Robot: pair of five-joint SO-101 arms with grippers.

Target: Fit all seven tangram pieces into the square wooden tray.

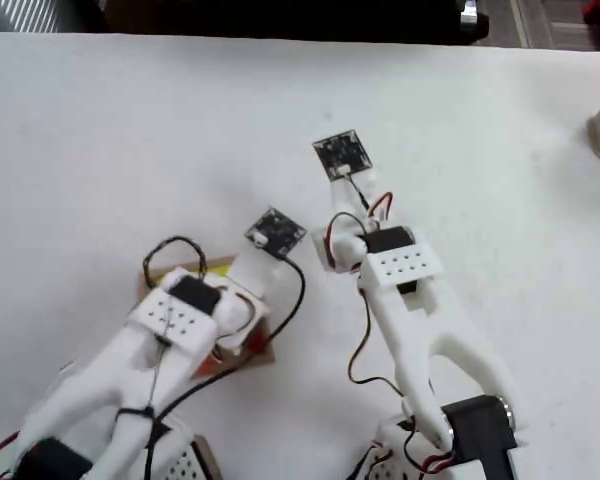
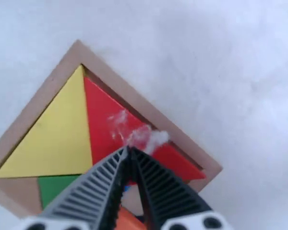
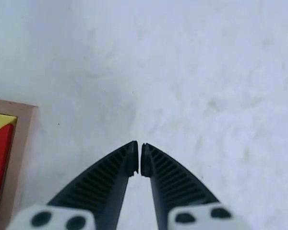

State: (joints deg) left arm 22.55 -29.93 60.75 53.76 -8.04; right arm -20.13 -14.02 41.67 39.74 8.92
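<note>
Tabletop (image 1: 130,120) white, matte; square wooden tray (image 2: 149,111) holds smooth yellow triangle (image 2: 57,134), red triangle (image 2: 103,122); left gripper (image 2: 130,154), right gripper (image 3: 138,158) ribbed, both closed together.

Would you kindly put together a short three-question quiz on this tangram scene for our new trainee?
1. True or false: the yellow triangle and the red triangle lie edge to edge inside the wooden tray.
2. Multiple choice: what lies beneath the tips of the right gripper?
A. the table
B. the wooden tray
C. the yellow triangle
3. Fill in the blank: the left gripper, over the red triangle, has its jaws ___ (open or shut).

Key: 1 true; 2 A; 3 shut.
</note>
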